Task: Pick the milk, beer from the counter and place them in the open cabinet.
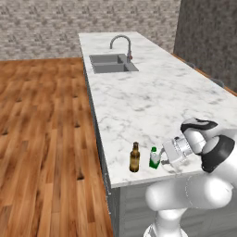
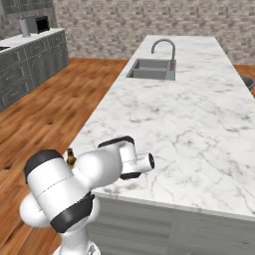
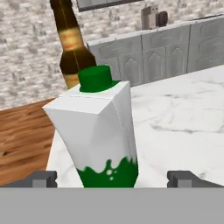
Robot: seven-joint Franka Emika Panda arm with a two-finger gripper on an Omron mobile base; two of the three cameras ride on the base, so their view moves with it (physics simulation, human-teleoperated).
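The milk (image 1: 154, 158) is a small white carton with a green base and green cap, standing near the front edge of the marble counter (image 1: 152, 97). In the hand view the milk (image 3: 103, 131) stands upright between my fingertips (image 3: 41, 178), with a gap on each side. My gripper (image 1: 163, 157) (image 3: 113, 179) is open and level with the carton's lower part, reaching in from the right. The beer (image 1: 134, 157), a brown bottle, stands just left of the milk and behind it as the beer (image 3: 72, 48) appears from the hand. Its cap (image 2: 71, 157) peeks past my arm. The open cabinet is out of view.
A steel sink (image 1: 112, 63) with a curved faucet (image 1: 121, 44) sits at the counter's far end. The counter's left edge drops to wooden floor (image 1: 41, 139) close to the bottle. Grey base cabinets (image 2: 30, 60) line the far wall. Dark stool tops (image 1: 217, 82) show at the right edge.
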